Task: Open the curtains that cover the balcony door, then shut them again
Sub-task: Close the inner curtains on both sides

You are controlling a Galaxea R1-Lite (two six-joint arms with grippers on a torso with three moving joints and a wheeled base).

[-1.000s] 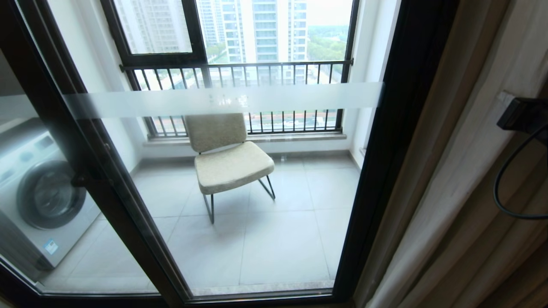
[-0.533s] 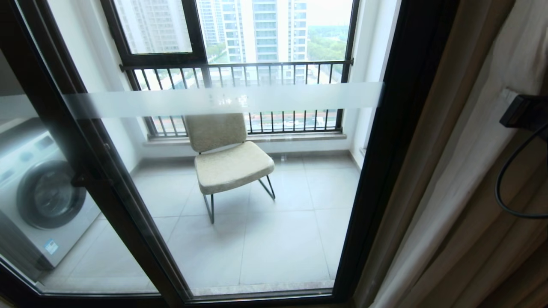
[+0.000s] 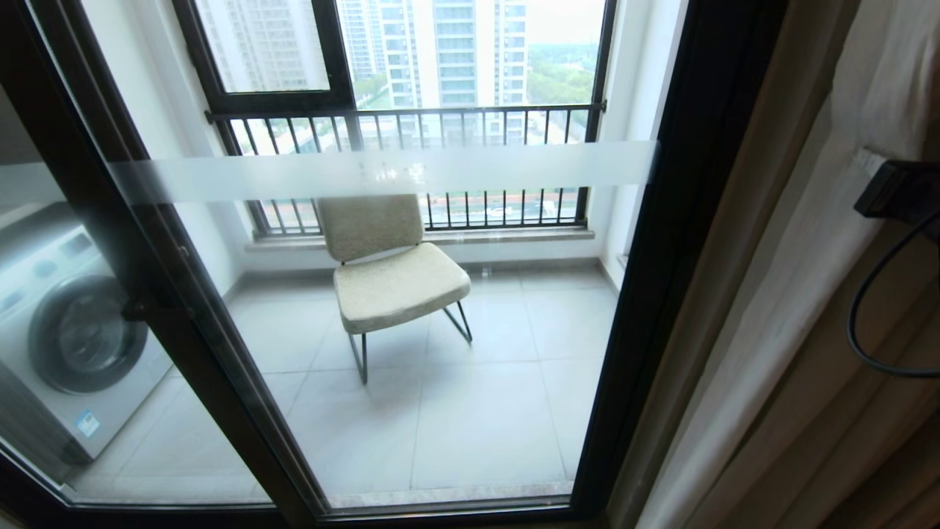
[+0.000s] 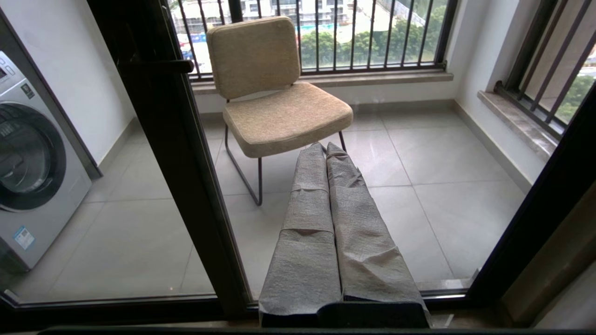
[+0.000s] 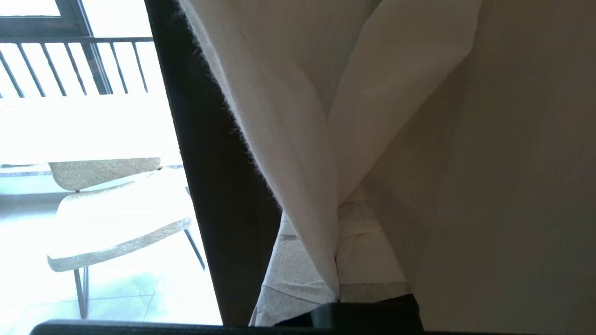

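The balcony door (image 3: 440, 382) stands uncovered, with its black frame (image 3: 661, 257) and frosted band (image 3: 382, 173); its lever handle (image 4: 158, 66) is at the left. The curtains hang bunched at the right: beige drape (image 3: 749, 184) and sheer white layer (image 3: 808, 279). My right arm's black wrist (image 3: 899, 192) sits in these folds at the right edge. The right gripper (image 5: 328, 223) is shut on the sheer white curtain (image 5: 298, 139), which runs between its cloth-wrapped fingers (image 5: 288, 265). The left gripper (image 4: 326, 145) is low before the glass, shut on nothing.
Behind the glass a beige chair (image 3: 396, 283) stands on the tiled balcony floor (image 3: 485, 426). A washing machine (image 3: 66, 338) is at the left. At the back is a black-framed window with bar railing (image 3: 411, 121). A black cable (image 3: 863, 308) loops below my right wrist.
The white fabric around my right wrist has rippled a little. The wrist has barely shifted, and the door and balcony look the same.
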